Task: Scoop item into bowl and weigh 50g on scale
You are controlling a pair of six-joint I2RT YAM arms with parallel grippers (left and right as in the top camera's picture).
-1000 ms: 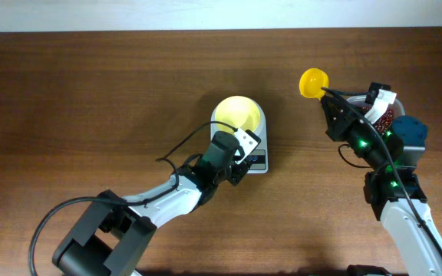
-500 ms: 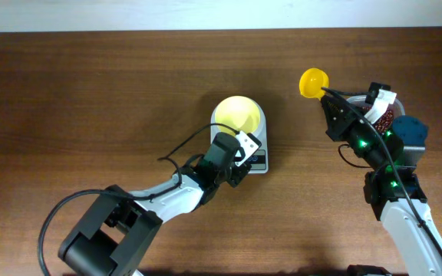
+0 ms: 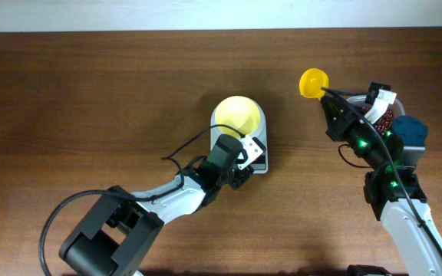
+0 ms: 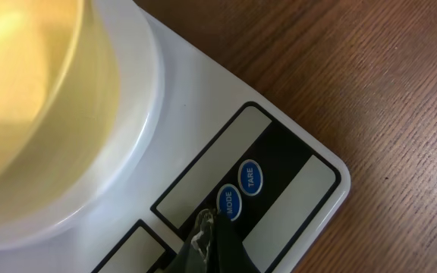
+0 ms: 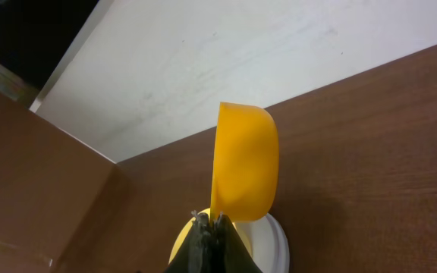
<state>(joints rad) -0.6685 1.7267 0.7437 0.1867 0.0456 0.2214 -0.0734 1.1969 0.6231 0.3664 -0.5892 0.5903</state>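
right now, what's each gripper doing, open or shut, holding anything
left gripper: shut, holding nothing, tips right by the mode button on the scale.
right gripper: shut on the handle of the yellow scoop.

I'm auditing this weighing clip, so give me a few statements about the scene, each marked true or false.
1. The bowl sits on the scale. True.
2. The left end effector is spread wide open above the bowl. False: it is shut, with its tips by the MODE button on the scale's front.
3. The right end effector holds the yellow scoop. True.
4. The bowl is heaped with beans. False: its inside looks empty from overhead.
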